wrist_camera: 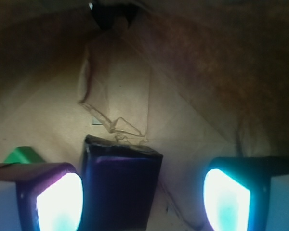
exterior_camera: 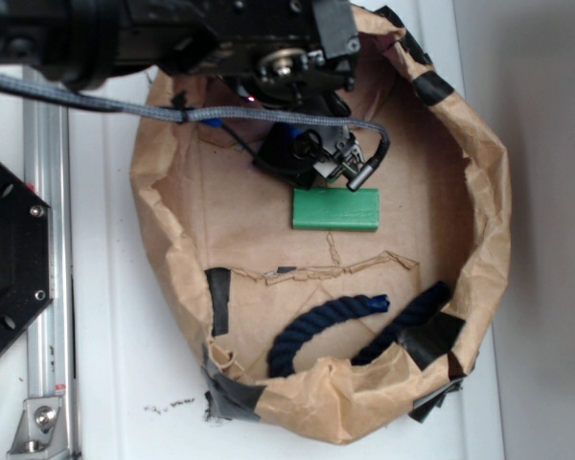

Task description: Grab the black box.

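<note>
Brown paper basin (exterior_camera: 460,230) holds the black box (wrist_camera: 120,187) between the gripper's (wrist_camera: 143,192) spread fingers, seemingly untouched.

— Any writing, label or number to read here?
— None. The black box (wrist_camera: 119,190), the green block (exterior_camera: 335,209) and the brown paper (exterior_camera: 249,230) carry no legible text in either view.

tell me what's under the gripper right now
The black box lies on the brown paper between the open gripper fingers, nearer the left one. A green block corner shows beside it. In the exterior view the arm covers most of the box.
</note>
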Robot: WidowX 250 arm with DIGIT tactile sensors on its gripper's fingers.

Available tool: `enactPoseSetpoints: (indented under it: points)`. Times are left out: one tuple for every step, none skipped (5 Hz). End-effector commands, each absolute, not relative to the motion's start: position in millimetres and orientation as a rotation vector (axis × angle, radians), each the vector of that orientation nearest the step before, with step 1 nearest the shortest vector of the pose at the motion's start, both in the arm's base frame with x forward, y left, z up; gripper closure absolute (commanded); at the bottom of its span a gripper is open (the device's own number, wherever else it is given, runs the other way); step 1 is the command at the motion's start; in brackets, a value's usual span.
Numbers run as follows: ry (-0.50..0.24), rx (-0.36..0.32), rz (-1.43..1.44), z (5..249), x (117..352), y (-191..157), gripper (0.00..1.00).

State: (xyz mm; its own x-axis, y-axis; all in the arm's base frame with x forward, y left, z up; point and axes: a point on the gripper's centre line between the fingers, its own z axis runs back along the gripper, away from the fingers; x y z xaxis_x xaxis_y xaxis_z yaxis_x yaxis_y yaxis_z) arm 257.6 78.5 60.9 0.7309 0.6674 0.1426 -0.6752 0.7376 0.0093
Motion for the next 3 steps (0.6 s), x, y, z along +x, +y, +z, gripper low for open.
enactPoseSetpoints:
  points:
    - [-0.195,-0.007,0.801,67.8,255.4,90.2,0.00]
    - [-0.191,-0.038,0.834,55.1,260.2,82.7,0.00]
    - [-0.171,-0.061,0.840,38.0,266.0,74.1,0.00]
